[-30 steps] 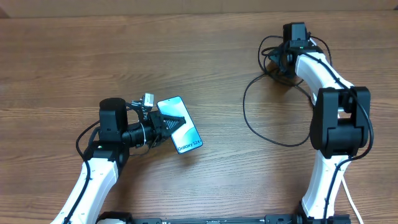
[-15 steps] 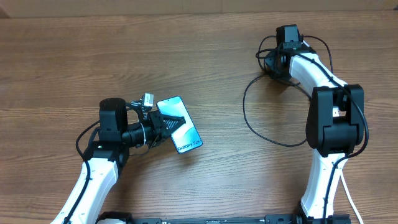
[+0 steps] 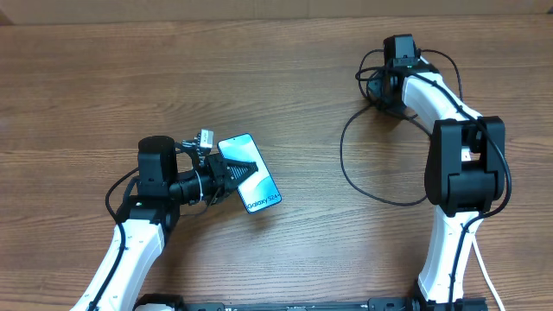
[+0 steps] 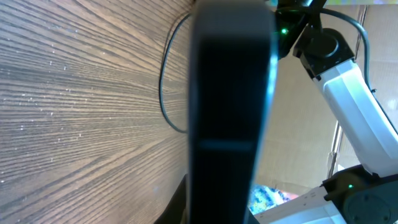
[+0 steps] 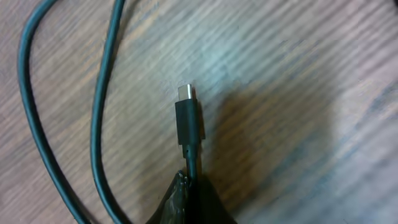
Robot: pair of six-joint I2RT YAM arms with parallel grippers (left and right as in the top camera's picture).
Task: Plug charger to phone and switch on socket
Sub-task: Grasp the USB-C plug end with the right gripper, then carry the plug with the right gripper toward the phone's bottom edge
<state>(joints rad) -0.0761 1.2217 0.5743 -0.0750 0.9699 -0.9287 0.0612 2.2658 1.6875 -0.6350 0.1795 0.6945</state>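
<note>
Black cable, pinched: my right pincer point(image 5: 196, 204) is pressed together on the charger point(image 5: 188, 121) just behind its small plug. The metal tip sticks out straight ahead of the fingertips, close over the wooden table point(image 3: 294, 78). The rest of the lead loops off to one side of the pincer and sweeps round in a wide curve toward my own arm.

Across the way, my left pincer point(image 3: 233, 170) is clamped on the phone point(image 3: 262, 188), gripping it by the middle of one long side, with the lit screen up and the far edge poking out beyond the fingers.

As I read it, securing the plug is the step in hand, and both halves of the join are held. Next comes the carry: lift the tip, bring it across the bare wood between the two pincers, and square it to the port. Which phone end has the port I cannot tell, and it is a small slot, so the aim must be fine.

Room between the pincers looks generous, with only the slack loop lying there. That loop may drag or snag on my right arm. The table's far edge runs near, beyond my right pincer. The socket shows in no view.
</note>
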